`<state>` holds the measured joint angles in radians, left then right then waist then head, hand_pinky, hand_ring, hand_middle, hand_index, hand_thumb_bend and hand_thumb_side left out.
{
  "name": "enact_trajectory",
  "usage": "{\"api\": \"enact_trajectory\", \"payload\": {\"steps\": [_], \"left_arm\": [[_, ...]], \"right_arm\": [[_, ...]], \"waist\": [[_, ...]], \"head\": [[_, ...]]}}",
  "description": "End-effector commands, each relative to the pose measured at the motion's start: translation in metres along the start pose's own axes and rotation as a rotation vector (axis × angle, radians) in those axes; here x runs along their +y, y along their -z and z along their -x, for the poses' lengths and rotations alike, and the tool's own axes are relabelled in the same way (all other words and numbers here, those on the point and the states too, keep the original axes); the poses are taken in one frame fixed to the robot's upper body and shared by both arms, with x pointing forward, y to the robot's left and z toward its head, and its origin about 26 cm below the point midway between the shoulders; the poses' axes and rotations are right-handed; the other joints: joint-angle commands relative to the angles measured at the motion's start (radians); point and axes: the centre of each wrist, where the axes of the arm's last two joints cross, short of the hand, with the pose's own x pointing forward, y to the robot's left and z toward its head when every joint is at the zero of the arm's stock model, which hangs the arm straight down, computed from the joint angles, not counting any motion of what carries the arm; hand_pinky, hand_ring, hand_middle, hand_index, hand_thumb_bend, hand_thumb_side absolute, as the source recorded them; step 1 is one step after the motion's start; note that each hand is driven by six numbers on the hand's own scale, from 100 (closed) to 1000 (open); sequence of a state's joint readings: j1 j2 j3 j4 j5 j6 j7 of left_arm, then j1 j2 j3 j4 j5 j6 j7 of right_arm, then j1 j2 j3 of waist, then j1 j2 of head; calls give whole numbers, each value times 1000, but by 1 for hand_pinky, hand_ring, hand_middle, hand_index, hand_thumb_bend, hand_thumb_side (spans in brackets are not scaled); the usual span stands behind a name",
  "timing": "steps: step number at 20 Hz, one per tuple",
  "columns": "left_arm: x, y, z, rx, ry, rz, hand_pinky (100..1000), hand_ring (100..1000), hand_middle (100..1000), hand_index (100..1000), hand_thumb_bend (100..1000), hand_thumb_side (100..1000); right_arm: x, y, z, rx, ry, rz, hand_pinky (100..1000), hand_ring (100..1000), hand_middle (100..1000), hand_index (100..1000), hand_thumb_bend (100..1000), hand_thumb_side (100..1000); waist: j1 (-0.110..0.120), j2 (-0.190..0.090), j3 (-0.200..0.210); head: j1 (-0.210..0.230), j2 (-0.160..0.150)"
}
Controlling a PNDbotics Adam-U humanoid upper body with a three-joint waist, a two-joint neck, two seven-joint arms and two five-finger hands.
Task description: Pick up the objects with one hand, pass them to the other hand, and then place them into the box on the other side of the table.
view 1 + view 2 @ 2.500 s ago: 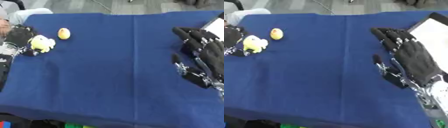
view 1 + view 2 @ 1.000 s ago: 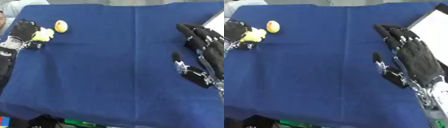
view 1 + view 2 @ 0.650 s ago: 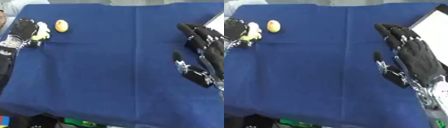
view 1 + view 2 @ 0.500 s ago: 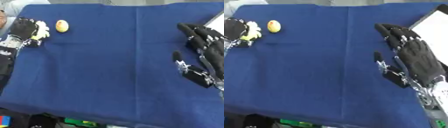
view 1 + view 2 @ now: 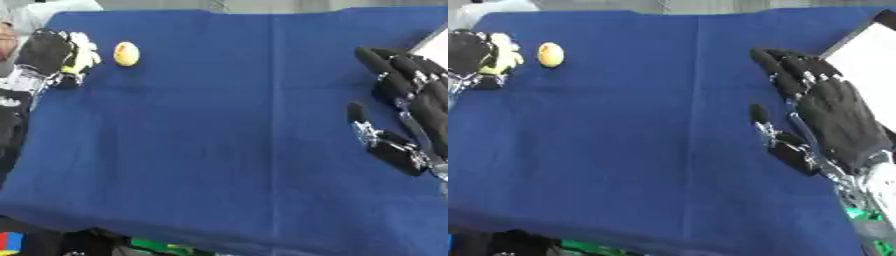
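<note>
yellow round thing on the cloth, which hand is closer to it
Left. The left hand is just beside the round yellow object, curled round a yellow toy. The right hand hovers open far across the blue cloth, near the white box.

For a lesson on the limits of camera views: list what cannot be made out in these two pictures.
- Yellow object in the left hand: mostly covered by curled fingers, shape unclear, both views.
- White box: cut off by the right edge.
- Right hand: wrist runs off the corner.
- Small yellow ball: blurred, kind unclear.
</note>
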<state>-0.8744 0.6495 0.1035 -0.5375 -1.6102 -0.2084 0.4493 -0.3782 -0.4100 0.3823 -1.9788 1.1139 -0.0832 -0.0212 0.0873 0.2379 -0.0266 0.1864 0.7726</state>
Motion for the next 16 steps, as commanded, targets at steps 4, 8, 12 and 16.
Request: {"api": "enact_trajectory", "payload": {"steps": [4, 8, 12, 16], "left_arm": [[31, 6, 28, -24, -21, -97, 624, 423, 267, 333, 129, 249], [49, 11, 26, -86, -86, -177, 618, 416, 263, 328, 100, 230], [73, 14, 22, -160, -158, -273, 612, 407, 258, 321, 100, 219], [96, 14, 17, -232, -244, -350, 602, 395, 251, 311, 100, 224]], "right_arm": [[-9, 0, 4, -8, -34, 12, 800, 855, 854, 1000, 100, 101], [-9, 0, 5, -9, -39, 7, 802, 853, 854, 1000, 100, 100], [-9, -1, 6, -11, -45, 3, 802, 852, 854, 1000, 100, 100], [-9, -2, 6, -12, -48, -1, 803, 851, 854, 1000, 100, 100]], "waist": [[4, -30, 6], [8, -36, 9], [13, -42, 12], [17, -46, 15]], "head": [[-10, -3], [-17, -3], [-25, -3], [-29, -3]]}}
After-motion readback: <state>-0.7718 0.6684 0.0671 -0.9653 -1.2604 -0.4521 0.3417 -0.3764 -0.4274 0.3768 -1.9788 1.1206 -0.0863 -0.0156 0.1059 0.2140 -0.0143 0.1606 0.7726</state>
